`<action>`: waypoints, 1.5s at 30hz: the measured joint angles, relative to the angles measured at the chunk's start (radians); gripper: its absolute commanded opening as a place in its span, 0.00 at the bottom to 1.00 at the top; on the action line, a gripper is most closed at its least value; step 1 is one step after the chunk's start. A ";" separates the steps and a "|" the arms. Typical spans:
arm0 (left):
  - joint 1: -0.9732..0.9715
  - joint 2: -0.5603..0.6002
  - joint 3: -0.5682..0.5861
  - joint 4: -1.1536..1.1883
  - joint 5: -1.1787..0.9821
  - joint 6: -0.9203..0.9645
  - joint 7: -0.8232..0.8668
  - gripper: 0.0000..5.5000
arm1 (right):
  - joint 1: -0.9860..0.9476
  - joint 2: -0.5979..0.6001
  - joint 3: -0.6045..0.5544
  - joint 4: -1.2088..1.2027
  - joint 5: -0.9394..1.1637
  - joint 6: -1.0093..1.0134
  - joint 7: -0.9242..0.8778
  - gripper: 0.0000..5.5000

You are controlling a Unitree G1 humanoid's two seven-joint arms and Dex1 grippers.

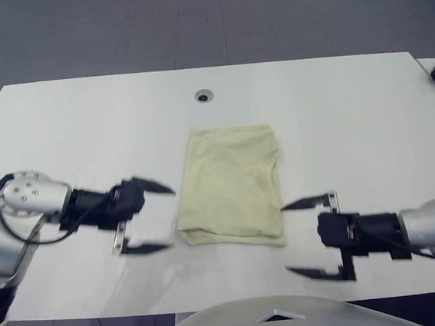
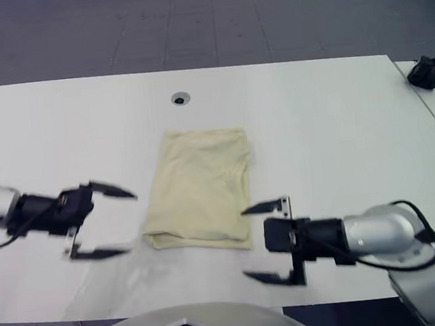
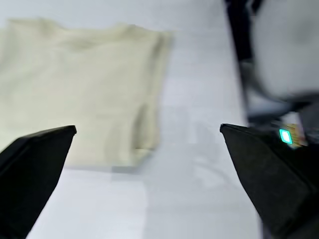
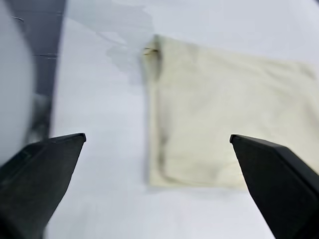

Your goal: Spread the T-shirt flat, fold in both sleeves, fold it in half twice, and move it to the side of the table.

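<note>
So the T-shirt (image 1: 230,185) is basically a neat rectangle now, lying flat on the table (image 1: 352,119) right between the two claws. No sleeves stick out, and there are doubled layers along the edge nearest the claws, so I'd say the spreading, the sleeve folds and at least one halving are done. One half-fold or two? Honestly can't tell, though it looks compact enough for both. The left claw (image 1: 169,218) hangs wide open just beside the shirt's near corner, holding nothing. The right claw (image 1: 286,239) is the same, spread and empty, with one tip nearly at the other near corner. What's left: shifting the bundle to the side of the table, since it sits mid-table.
</note>
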 measured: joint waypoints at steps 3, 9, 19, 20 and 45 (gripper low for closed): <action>0.050 -0.002 -0.045 -0.062 0.095 -0.040 0.069 0.98 | -0.002 -0.017 0.039 0.000 -0.066 -0.017 -0.061 0.98; 0.069 -0.086 -0.212 0.014 0.482 -0.260 0.320 0.98 | 0.006 -0.049 0.156 0.050 -0.235 -0.162 -0.155 0.98; 0.061 -0.144 -0.319 0.058 0.697 -0.415 0.448 0.71 | -0.011 -0.038 0.342 0.199 -0.464 -0.358 -0.240 0.98; 0.055 -0.150 -0.326 0.063 0.709 -0.420 0.460 0.67 | -0.017 -0.026 0.370 0.219 -0.492 -0.371 -0.252 0.98; 0.043 -0.186 -0.390 0.080 0.783 -0.415 0.467 0.01 | -0.006 0.046 0.497 0.321 -0.732 -0.560 -0.395 0.48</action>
